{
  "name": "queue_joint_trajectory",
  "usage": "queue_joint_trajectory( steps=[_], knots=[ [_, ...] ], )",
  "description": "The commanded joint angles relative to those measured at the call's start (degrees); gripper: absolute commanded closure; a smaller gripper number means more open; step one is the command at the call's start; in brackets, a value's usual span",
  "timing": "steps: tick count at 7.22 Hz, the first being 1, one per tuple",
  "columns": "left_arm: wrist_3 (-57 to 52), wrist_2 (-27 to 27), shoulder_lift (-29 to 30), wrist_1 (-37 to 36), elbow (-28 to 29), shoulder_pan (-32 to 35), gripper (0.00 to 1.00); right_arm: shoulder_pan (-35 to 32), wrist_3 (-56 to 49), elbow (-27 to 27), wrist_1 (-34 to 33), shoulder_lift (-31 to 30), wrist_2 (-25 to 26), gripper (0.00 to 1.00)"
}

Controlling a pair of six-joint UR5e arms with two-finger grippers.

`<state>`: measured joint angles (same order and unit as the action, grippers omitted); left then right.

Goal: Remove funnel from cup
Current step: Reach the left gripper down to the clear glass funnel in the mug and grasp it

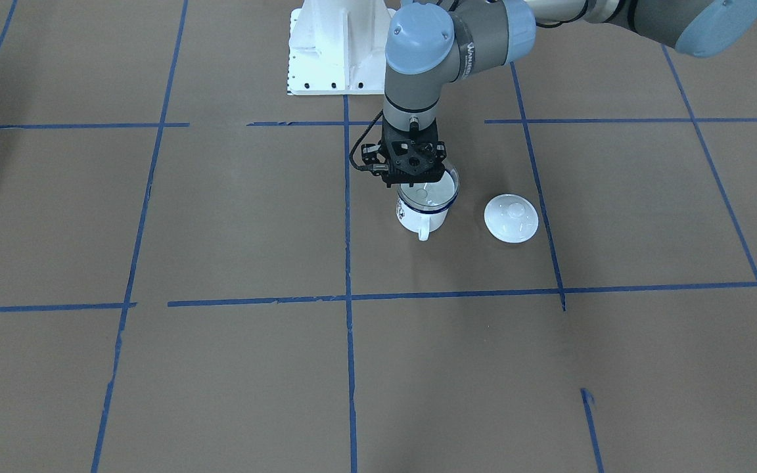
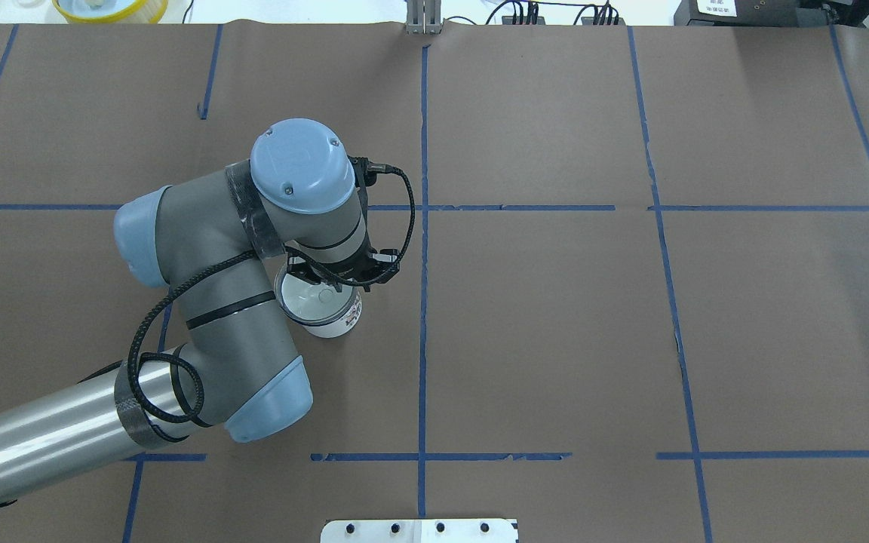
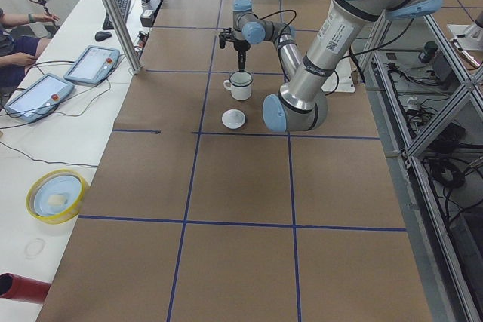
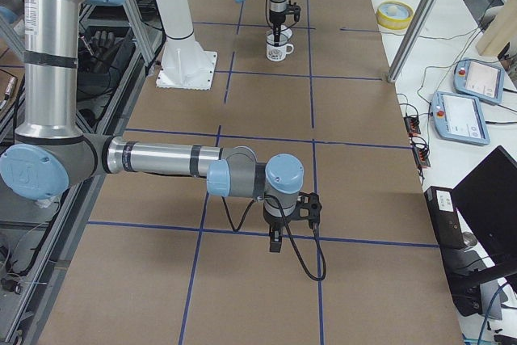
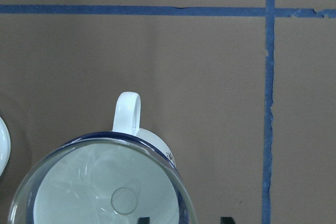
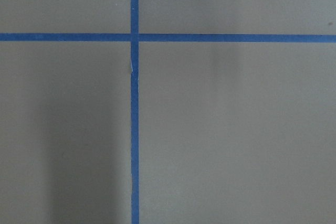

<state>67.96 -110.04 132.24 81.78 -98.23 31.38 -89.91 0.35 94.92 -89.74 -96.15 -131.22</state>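
Funnel (image 1: 428,195): clear, seated in the cup's mouth.
Cup (image 1: 418,222): white, blue-rimmed, stood upright on the table (image 1: 221,368); handle turned away from the robot.
Left gripper (image 5: 184,220): held over the cup's rim, fingers spread, nothing pinched.
Right gripper (image 4: 275,241): well apart; finger state cannot be told.
Lid (image 1: 511,219): white, laid near the cup.

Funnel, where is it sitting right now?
In the front-facing view the funnel sits in the cup, directly under the left end effector, with the white lid just to the view's right.
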Motion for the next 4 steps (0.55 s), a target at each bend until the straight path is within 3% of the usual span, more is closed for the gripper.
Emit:
queue_joint_trajectory(
  steps=[1,2,4],
  knots=[
    [0.0,0.0,-0.2,0.4,0.4,0.0,0.80,0.0,0.0,0.0,0.0,0.0,0.0,0.00],
    [0.0,0.0,0.0,0.3,0.2,0.0,0.90,0.0,0.0,0.0,0.0,0.0,0.0,0.00],
    [0.1,0.1,0.2,0.0,-0.6,0.0,1.00,0.0,0.0,0.0,0.0,0.0,0.0,0.00]
  ],
)
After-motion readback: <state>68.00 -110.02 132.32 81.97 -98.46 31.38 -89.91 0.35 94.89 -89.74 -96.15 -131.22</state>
